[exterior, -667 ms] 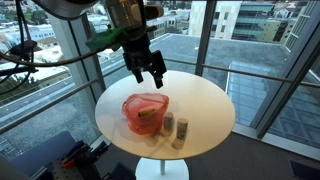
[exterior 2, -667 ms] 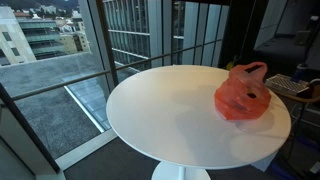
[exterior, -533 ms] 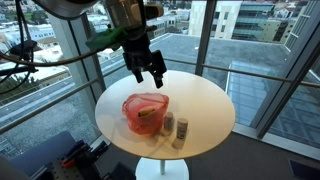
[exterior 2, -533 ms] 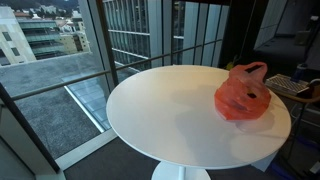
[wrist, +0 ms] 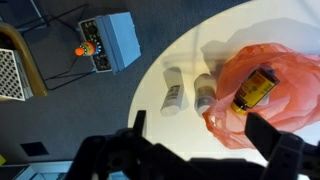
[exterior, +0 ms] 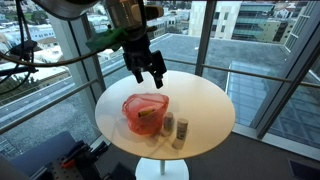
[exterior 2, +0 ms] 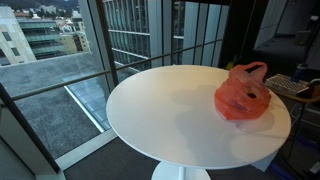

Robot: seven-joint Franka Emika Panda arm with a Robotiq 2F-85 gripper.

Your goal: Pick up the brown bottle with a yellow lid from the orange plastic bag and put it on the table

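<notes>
Brown bottle with a yellow lid lies inside the crumpled orange plastic bag, on its side by the look of the wrist view, its lid toward the lower left of that frame. In an exterior view it shows as a yellow shape at the bag's open mouth.

The round white worktop fills the middle of both exterior views, and the bag sits on it: left of centre in one exterior view, at the right edge in another. Its mouth gapes upward, so the bottle looks reachable from above.

The robot's black hand hangs in the air above the worktop, above the bag in the frame and apart from it. Its fingers are spread and hold nothing; the wrist view shows the same wide gap.

By my judgement nothing of the task is done: the reach into the bag, the grasp, the lift and the placing on the worktop are all left.

Two small pale bottles stand just beside the bag, toward the worktop's edge. They could be knocked, and the loose plastic may snag the fingers. Bare worktop lies upper right of the bag.
</notes>
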